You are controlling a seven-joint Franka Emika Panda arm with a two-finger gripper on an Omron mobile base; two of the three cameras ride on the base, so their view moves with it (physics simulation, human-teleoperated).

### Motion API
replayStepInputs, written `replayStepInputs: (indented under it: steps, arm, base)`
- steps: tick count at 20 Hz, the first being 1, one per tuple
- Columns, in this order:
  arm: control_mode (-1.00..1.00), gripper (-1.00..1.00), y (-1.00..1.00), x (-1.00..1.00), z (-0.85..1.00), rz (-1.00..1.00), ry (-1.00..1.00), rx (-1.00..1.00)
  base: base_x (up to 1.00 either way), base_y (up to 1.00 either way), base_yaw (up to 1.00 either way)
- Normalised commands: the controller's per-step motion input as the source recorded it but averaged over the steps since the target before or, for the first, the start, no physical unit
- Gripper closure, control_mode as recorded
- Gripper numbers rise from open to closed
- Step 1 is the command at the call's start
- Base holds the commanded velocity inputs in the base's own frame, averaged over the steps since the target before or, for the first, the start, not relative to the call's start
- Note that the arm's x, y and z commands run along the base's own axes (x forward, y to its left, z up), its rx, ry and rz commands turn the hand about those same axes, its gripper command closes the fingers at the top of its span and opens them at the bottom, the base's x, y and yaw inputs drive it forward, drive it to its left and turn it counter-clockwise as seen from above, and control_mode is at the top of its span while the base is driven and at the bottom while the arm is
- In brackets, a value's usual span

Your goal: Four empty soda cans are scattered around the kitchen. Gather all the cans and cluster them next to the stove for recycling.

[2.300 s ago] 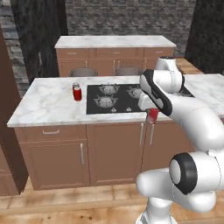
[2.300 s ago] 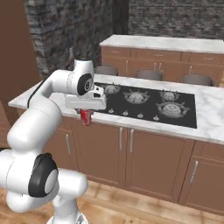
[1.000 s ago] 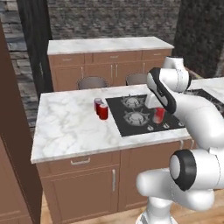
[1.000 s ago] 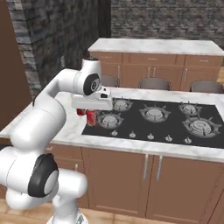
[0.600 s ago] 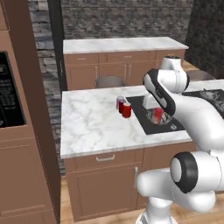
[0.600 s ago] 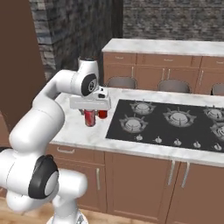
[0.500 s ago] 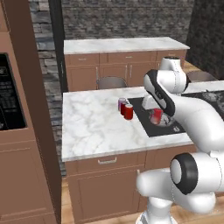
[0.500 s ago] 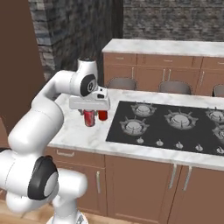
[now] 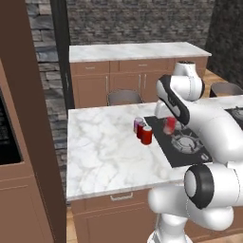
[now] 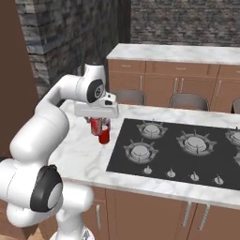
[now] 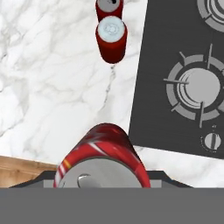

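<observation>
The red can [image 11: 103, 159] I carry stands upright, my jaws closed tight on it above the marble desk [image 9: 102, 152]. Three cans [image 11: 111, 38] already wait ahead of it, just beside the stove [image 11: 183, 74] edge; the drop spot, I judge, lies forward, alongside them.

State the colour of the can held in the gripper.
Red with a silver top: the held can shows best in the hand view.

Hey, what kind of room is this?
Most likely a home kitchen: a black stove with gas burners set in a marble counter, and wooden cabinets behind it.
</observation>
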Motion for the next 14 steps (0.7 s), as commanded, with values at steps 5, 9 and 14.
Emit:
replayStepInputs:
  steps: [5,9,14]
  arm:
    - [1.0,1.0,0.0,0.0,0.0,0.0,0.0,0.0]
    - [1.0,1.0,0.0,0.0,0.0,0.0,0.0,0.0]
    - [1.0,1.0,0.0,0.0,0.0,0.0,0.0,0.0]
  base:
    - [0.29,0.01,0.0]
    - [0.45,0.12,0.0]
    - [0.35,0.17,0.0]
